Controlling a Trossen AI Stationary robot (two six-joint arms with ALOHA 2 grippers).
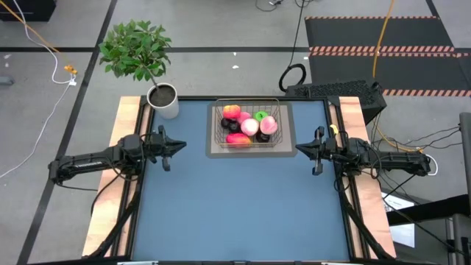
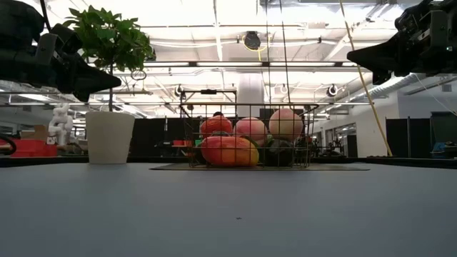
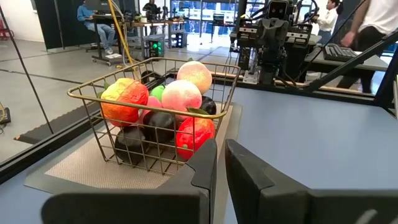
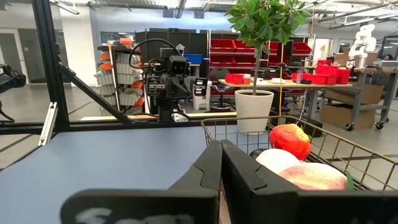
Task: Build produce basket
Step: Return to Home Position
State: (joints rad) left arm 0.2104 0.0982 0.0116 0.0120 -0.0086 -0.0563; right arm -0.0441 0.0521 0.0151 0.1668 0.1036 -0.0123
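The wire basket [image 1: 247, 126] stands on a grey mat [image 1: 215, 150] at the table's far middle. Piled in it is the produce [image 1: 249, 126]: pink peaches, a green apple, red-orange pieces and small dark round ones, also seen in the low view [image 2: 246, 141] and the left wrist view [image 3: 166, 111]. My left gripper [image 1: 168, 147] hovers level at the table's left edge, shut and empty, pointing toward the basket. My right gripper [image 1: 315, 151] hovers level at the right edge, shut and empty, the basket [image 4: 298, 155] just beyond its fingers.
A white pot with a leafy plant [image 1: 163, 100] stands at the table's far left corner, beside the mat. The blue tabletop [image 1: 243, 206] lies bare in front of the basket. Wooden side rails [image 1: 124, 125] run along both table edges.
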